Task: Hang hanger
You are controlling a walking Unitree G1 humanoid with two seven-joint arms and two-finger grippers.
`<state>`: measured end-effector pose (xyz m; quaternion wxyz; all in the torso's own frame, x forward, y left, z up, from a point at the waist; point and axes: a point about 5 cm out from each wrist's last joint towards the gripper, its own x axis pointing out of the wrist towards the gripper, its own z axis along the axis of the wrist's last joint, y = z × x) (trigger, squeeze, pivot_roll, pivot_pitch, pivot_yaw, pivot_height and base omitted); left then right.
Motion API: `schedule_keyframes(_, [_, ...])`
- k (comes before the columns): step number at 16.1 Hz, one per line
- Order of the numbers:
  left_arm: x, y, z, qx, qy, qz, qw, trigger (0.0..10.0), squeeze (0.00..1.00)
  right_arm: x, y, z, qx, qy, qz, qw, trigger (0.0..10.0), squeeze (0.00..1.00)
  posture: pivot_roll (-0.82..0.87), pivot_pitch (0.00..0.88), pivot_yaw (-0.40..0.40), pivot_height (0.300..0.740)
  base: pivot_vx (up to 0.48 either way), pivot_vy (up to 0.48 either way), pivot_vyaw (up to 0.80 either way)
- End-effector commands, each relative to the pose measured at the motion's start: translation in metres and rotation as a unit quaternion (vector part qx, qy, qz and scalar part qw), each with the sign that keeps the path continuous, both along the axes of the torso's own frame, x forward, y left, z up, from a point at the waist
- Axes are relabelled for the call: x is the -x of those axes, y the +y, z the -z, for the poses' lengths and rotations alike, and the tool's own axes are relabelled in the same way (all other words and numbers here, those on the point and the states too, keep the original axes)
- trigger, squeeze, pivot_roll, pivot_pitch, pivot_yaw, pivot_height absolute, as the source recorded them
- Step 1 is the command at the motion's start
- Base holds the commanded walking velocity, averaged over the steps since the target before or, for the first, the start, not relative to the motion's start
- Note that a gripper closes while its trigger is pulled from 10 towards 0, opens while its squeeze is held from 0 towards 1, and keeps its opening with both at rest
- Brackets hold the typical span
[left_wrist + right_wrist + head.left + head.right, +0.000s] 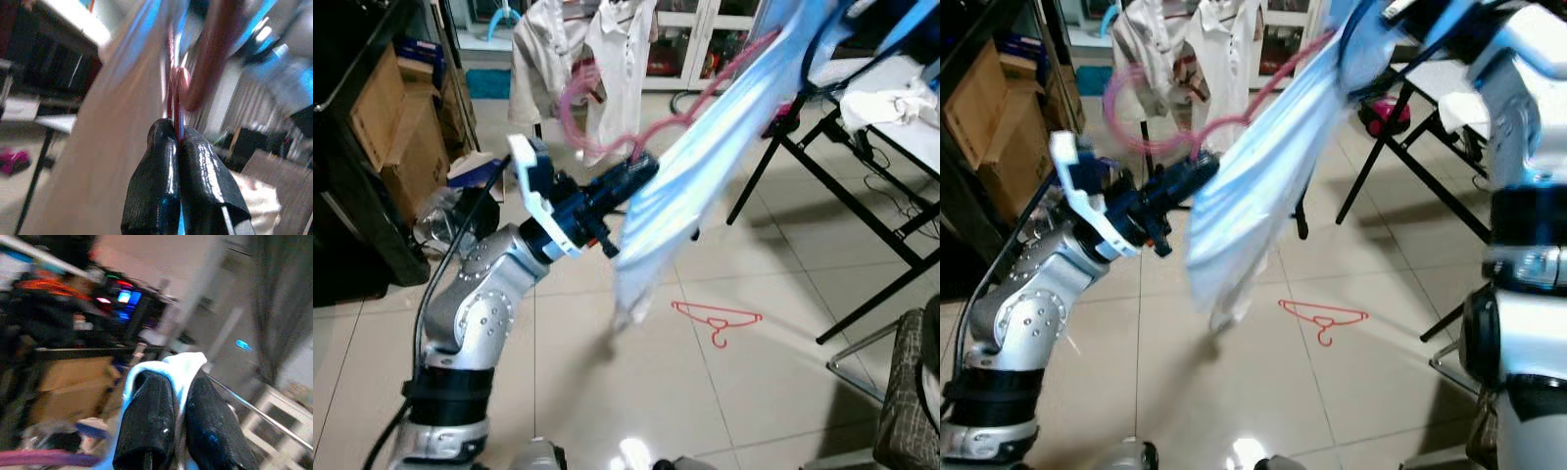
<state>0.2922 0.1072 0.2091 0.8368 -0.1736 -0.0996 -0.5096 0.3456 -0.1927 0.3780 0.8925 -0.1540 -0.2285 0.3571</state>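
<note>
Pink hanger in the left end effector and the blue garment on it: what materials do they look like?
Pink hanger: probably thin coated wire or plastic, judging by its slim, smoothly curved hook. Blue garment: light woven fabric, matte, draping in soft folds. Motion blur leaves both uncertain. Left end effector pinches the hanger.

Pink hangers: two, one (607, 117) in my left claw (641, 168), one (717, 319) on the floor at 5 o'clock
Light blue garments: one (724, 137)
Hanging shirts: two (619, 59)
Cardboard boxes: two (406, 147)
</note>
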Motion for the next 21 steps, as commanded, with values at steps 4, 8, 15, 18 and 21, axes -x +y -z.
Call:
schedule_keyframes(4, [-0.016,-0.004,0.024,-0.104,0.063,-0.043,0.992,10.0,0.00,0.030,0.015,0.000,0.052,-0.010,-0.088,0.995,10.0,0.00,-0.06,0.016,-0.065,0.740,0.000,0.000,0.00])
schedule_keyframes(8, [-0.028,0.002,0.017,-0.183,0.062,-0.084,0.978,10.0,0.00,0.021,0.005,0.031,0.093,-0.001,-0.008,0.996,10.0,0.00,-0.06,0.013,-0.049,0.740,0.000,0.000,0.00])
schedule_keyframes(15, [-0.002,-0.020,0.012,-0.264,0.014,0.003,0.964,10.0,0.00,-0.011,0.001,0.025,0.137,-0.096,0.170,0.971,10.0,0.00,-0.04,0.017,-0.038,0.740,0.000,0.000,0.00])
schedule_keyframes(18, [0.003,-0.016,0.029,-0.353,0.004,0.017,0.936,10.0,0.00,-0.015,0.018,0.034,0.204,-0.128,0.165,0.956,10.0,0.00,-0.03,0.019,-0.038,0.740,0.000,0.000,0.00])
schedule_keyframes(21, [-0.005,0.004,0.034,-0.417,0.002,-0.021,0.909,10.0,0.00,-0.008,0.024,0.055,0.247,-0.078,0.106,0.960,10.0,0.00,-0.01,0.021,-0.041,0.740,0.000,0.000,0.00])
